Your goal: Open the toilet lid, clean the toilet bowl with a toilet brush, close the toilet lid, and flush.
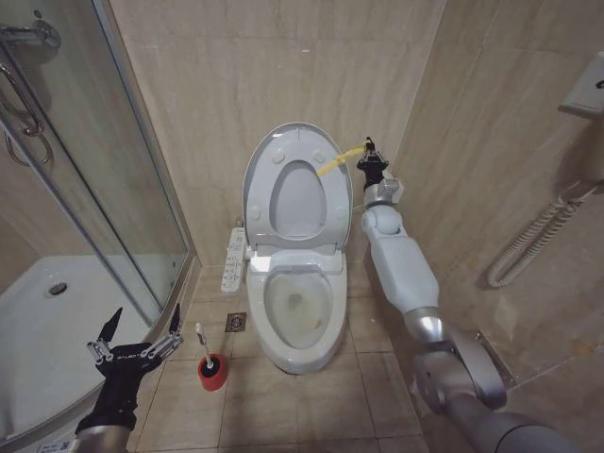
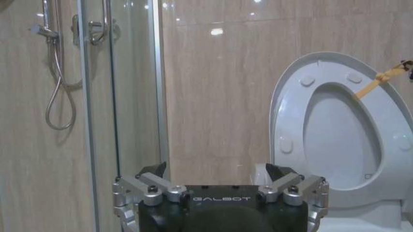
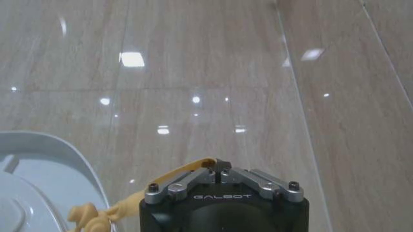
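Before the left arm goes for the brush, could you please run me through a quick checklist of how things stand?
1. Toilet lid fully up against the wall: ok.
2. Right end effector shut on the yellow strap: ok.
3. Toilet bowl uncovered: ok.
4. Toilet brush upright in its red holder on the floor: ok.
5. Left end effector open and empty, beside the brush: ok.
6. Strap released: not ok.

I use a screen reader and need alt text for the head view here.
A white toilet with its toilet lid raised against a beige tiled wall; the right gripper pinches the lid's yellow strap. The left gripper hovers open near the toilet brush in its red holder.
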### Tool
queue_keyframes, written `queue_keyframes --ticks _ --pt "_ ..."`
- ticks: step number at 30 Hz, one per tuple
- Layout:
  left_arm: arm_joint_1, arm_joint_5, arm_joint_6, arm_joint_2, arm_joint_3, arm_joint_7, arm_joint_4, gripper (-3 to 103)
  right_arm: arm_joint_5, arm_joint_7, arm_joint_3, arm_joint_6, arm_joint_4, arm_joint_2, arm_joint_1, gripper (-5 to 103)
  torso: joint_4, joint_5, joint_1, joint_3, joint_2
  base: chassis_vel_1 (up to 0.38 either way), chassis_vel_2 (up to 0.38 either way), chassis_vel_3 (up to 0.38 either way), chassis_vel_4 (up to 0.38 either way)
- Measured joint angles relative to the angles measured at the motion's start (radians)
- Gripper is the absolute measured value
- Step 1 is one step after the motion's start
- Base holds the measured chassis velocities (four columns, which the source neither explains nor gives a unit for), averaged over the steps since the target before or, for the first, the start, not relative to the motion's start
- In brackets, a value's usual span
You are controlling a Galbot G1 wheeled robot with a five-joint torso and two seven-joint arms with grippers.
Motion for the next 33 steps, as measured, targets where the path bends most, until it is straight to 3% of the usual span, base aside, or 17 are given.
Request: queue_keyframes --ticks 13,17,24,25,32,33 --pt "0.000 0.000 0.000 0.000 0.000 0.000 0.000 100 0.020 -0.002 -0.019 -0.014 -0.022 0.003 0.032 0 -0.0003 0.0000 0.000 0.000 0.000 0.000 0.000 0.000 0.000" --pt "0.000 0.000 0.000 0.000 0.000 0.000 0.000 100 0.055 -0.002 -0.041 -0.049 0.036 -0.021 0.012 0 0.0000 -0.0002 0.000 0.000 0.000 0.000 0.000 0.000 0.000" --pt "0.000 0.000 0.000 0.000 0.000 0.000 0.000 100 0.197 -0.004 -0.103 -0.160 0.307 -0.135 -0.119 2 -0.0005 0.0002 0.000 0.000 0.000 0.000 0.000 0.000 0.000" --pt "0.000 0.000 0.000 0.000 0.000 0.000 0.000 100 0.217 0.006 -0.109 -0.180 0.362 -0.158 -0.152 29 -0.0001 -0.0002 0.000 0.000 0.000 0.000 0.000 0.000 0.000" --pt "0.000 0.000 0.000 0.000 0.000 0.000 0.000 100 0.291 0.069 -0.132 -0.270 0.595 -0.234 -0.323 29 -0.0007 0.0002 0.000 0.000 0.000 0.000 0.000 0.000 0.000" --pt "0.000 0.000 0.000 0.000 0.000 0.000 0.000 100 0.301 0.085 -0.136 -0.286 0.635 -0.244 -0.351 56 -0.0006 0.0003 0.000 0.000 0.000 0.000 0.000 0.000 0.000"
